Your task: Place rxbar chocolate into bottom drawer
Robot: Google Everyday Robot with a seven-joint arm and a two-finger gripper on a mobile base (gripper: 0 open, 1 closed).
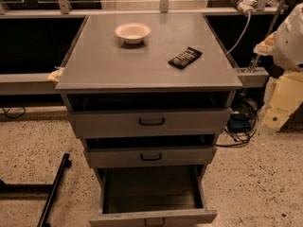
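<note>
A speckled, pale stone floor (265, 183) runs under a grey metal cabinet, with dark rails and shadowed space behind it. The cabinet's flat top serves as the bench (109, 65). Toward the back of the bench, left of centre, sits a round cream bowl (132, 32), upright. The rxbar chocolate (185, 57) lies flat on the right half of the bench, well apart from the bowl and nearer the front. It is set on a diagonal with its pale lettering facing up, and nothing touches it. Below the bench the cabinet shows three drawers. The top drawer (104, 123) and the middle drawer (113, 157) each carry a black handle and show a dark gap above the front panel. The bottom drawer (118, 217) is pulled far out toward the camera, and its deep box (bare grey metal inside) lies open to view. The gripper (284, 41) is at the far right edge of the view, a pale blurred shape level with the bench and off its right side, clear of the rxbar chocolate. It is spread fully open. A white cable (239, 32) hangs down behind the bench's right rear corner. A tangle of dark cords (241, 122) lies on the floor to the right of the cabinet. A black bar (54, 188) slants across the floor at the lower left.
</note>
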